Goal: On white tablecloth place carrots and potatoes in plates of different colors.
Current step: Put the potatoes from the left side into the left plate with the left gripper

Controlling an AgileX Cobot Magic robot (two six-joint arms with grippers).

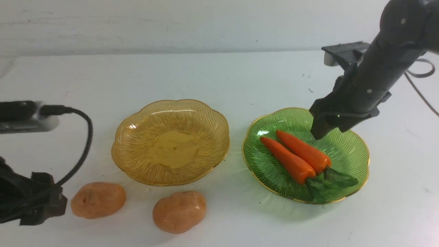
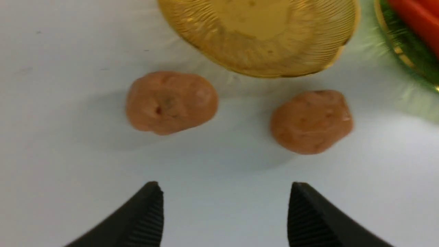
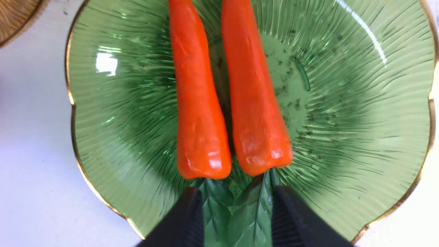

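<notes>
While the jaws of the right arm (image 1: pixel 384 68) are hanging spread, gripping nothing, above the far side of the green plate (image 1: pixel 348 151), both carrots (image 1: pixel 295 159) are lying side by side inside that plate, leafy tops pointing toward the robot. Both potatoes (image 1: pixel 98 200) are resting apart on the white tablecloth (image 1: pixel 240 79), just on the robot's side of the amber plate (image 1: pixel 171 144). The jaws of the left arm (image 1: pixel 31 202) are standing spread near the potatoes, touching neither.

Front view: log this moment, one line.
carrots: in green plate; potatoes: on tablecloth; amber plate: empty; left end effector: open; right end effector: open
</notes>
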